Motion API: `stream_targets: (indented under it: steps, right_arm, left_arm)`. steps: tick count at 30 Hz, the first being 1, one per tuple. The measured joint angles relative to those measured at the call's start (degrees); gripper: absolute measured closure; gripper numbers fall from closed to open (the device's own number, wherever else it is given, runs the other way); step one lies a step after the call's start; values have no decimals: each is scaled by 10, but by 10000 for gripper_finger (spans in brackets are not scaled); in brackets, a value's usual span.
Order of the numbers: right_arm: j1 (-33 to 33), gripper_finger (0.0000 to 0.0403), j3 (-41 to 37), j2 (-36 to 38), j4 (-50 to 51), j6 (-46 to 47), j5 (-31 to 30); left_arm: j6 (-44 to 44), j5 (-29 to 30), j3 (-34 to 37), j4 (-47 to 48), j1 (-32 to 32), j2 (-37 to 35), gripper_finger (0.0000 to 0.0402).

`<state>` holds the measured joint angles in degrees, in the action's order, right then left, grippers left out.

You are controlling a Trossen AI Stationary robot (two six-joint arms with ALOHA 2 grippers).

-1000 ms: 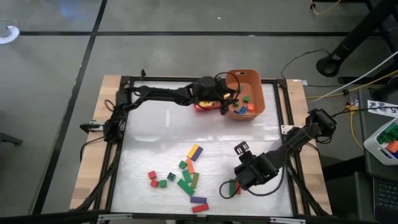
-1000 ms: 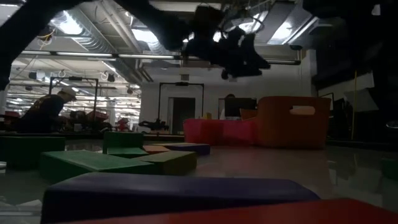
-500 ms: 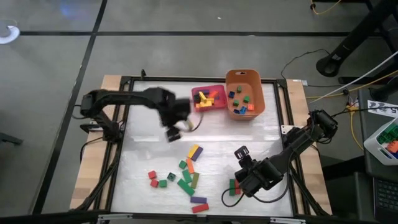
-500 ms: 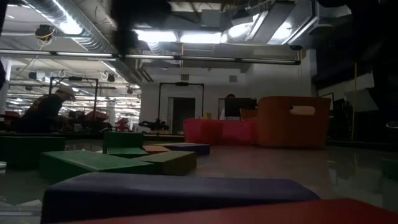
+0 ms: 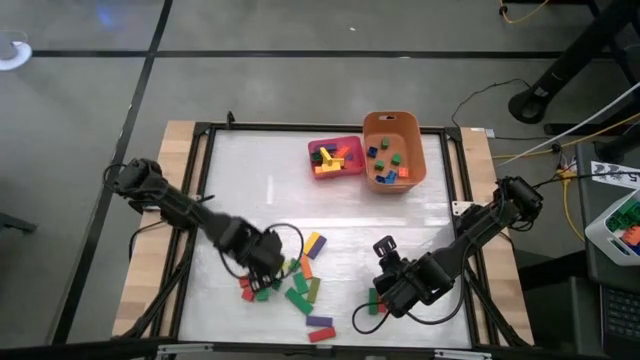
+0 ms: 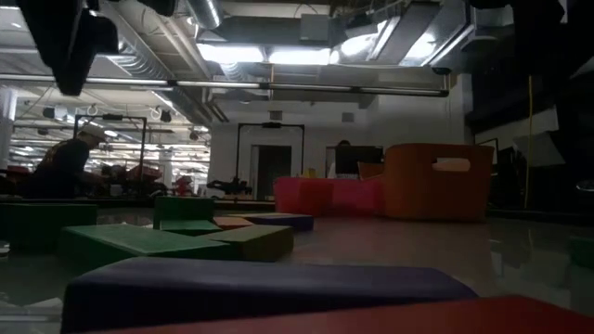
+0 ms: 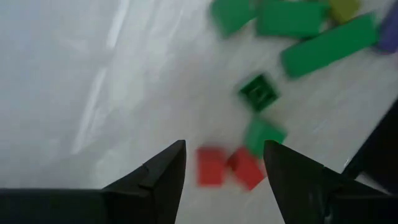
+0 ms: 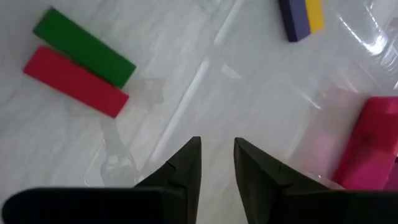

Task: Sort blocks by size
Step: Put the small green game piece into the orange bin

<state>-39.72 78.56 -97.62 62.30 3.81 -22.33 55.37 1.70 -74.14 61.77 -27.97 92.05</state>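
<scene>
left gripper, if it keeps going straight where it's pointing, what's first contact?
Likely the two small red blocks: they sit between the open fingers of the left gripper, with a small green block just beyond. Depth is unclear, so the bare table may come first.

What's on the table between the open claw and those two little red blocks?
Nothing: the left wrist view shows bare table between the left gripper and the red blocks.

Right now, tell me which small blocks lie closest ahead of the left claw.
The two red cubes, side by side just ahead of the open left claw. The green cubes and the long green bars lie farther off.
</scene>
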Motion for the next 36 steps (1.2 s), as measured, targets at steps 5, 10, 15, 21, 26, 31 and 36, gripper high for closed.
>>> stream_targets:
  steps: [5,10,15,21,26,31,36]
  right_arm:
    - [0,308,0,0,-32,0,14]
    - [0,308,0,0,-61,0,25]
    - [0,308,0,0,-75,0,25]
    - [0,308,0,0,-88,0,25]
    - [0,308,0,0,-88,0,25]
    - [0,308,0,0,-88,0,25]
    - [0,308,0,0,-88,0,25]
  left_arm:
    - [63,21,63,-143,-39,0,199]
    - [129,37,120,-229,-55,0,199]
    - [173,40,155,-267,-57,0,199]
    - [178,52,163,-303,-57,22,199]
    - [178,52,163,-316,-57,52,199]
    - [183,52,163,-327,-56,66,199]
    - [182,52,163,-333,-56,69,199]
